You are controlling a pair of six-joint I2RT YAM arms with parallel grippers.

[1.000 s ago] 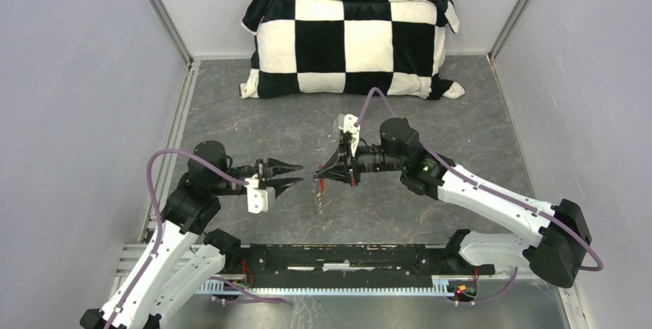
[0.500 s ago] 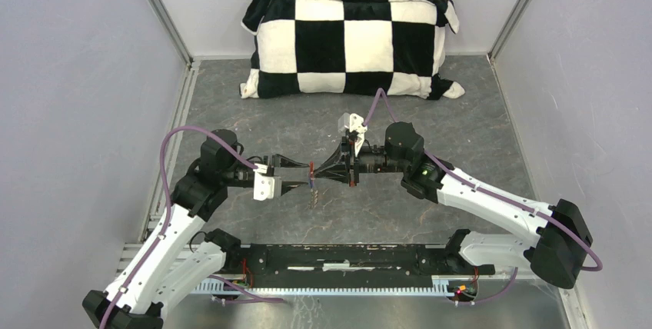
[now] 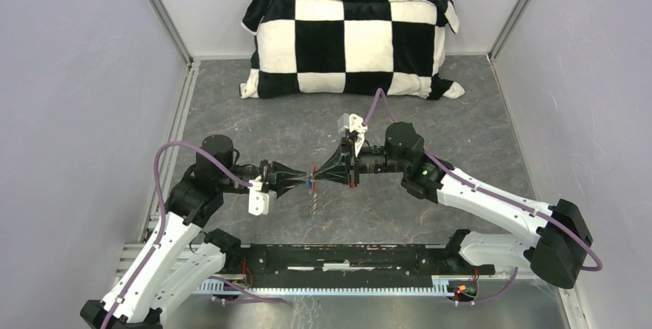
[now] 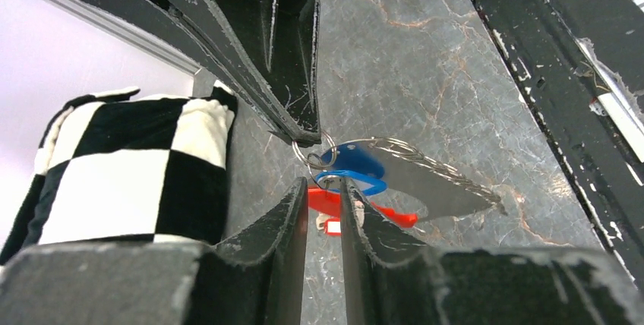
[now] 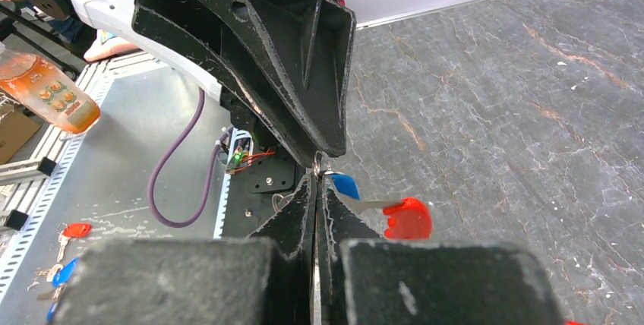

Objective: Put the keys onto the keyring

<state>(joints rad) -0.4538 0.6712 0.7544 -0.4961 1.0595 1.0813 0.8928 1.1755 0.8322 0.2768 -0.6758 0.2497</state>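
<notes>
My right gripper (image 3: 316,174) is shut on the thin wire keyring (image 4: 331,143), held above the grey floor mid-table. From the ring hang the keys (image 3: 313,197): a blue-headed key (image 4: 357,162), a red-tagged key (image 4: 334,202) and a silver blade (image 4: 440,184). My left gripper (image 3: 306,178) meets it tip to tip from the left. Its jaws stand a narrow gap apart (image 4: 323,184), and the blue key's head lies just at the tips. Whether they touch it is unclear. In the right wrist view the ring (image 5: 317,162) sits at my shut tips (image 5: 315,181), with the blue key (image 5: 345,185) and the red one (image 5: 408,219) beyond.
A black-and-white checkered pillow (image 3: 350,41) lies against the back wall. The black base rail (image 3: 354,256) runs along the near edge. Grey walls close both sides. Loose red and blue keys (image 5: 70,231) lie on the metal ledge by the left arm's base.
My left gripper has travelled right to the keyring, spreading its jaws wider on the way and narrowing them again. The right gripper shifted slightly with the keys and stayed shut.
</notes>
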